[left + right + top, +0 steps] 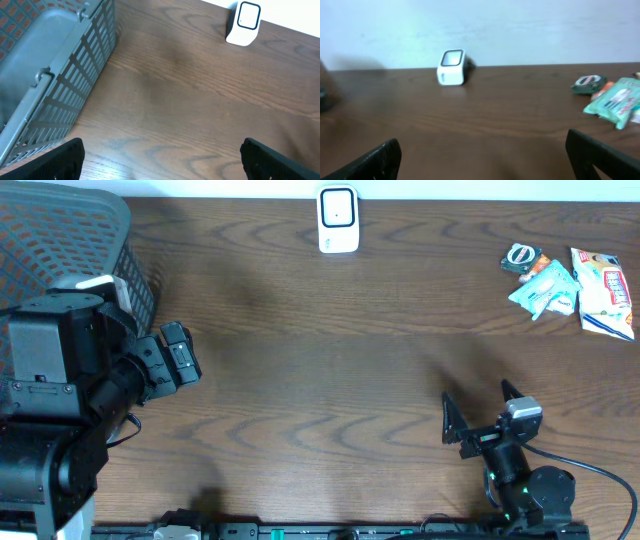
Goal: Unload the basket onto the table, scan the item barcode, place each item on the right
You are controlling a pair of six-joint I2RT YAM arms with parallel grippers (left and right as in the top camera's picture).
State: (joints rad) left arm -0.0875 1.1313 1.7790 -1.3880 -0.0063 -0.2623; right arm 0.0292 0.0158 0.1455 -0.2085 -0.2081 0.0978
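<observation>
The white barcode scanner (338,218) stands upright at the table's far edge, centre; it also shows in the left wrist view (243,23) and the right wrist view (451,67). The items lie in a small group at the far right: a teal packet (545,288) (615,101), a round dark green item (520,257) (589,83) and a white and red packet (603,292). My left gripper (188,355) (161,160) hangs open and empty beside the basket. Near the front edge, my right gripper (480,405) (485,157) is open and empty, well short of the items.
A grey mesh basket (60,230) (55,75) fills the far left corner, right next to the left arm. Dark wooden table top (330,380) lies between the two arms and the scanner. A pale wall runs behind the table's far edge.
</observation>
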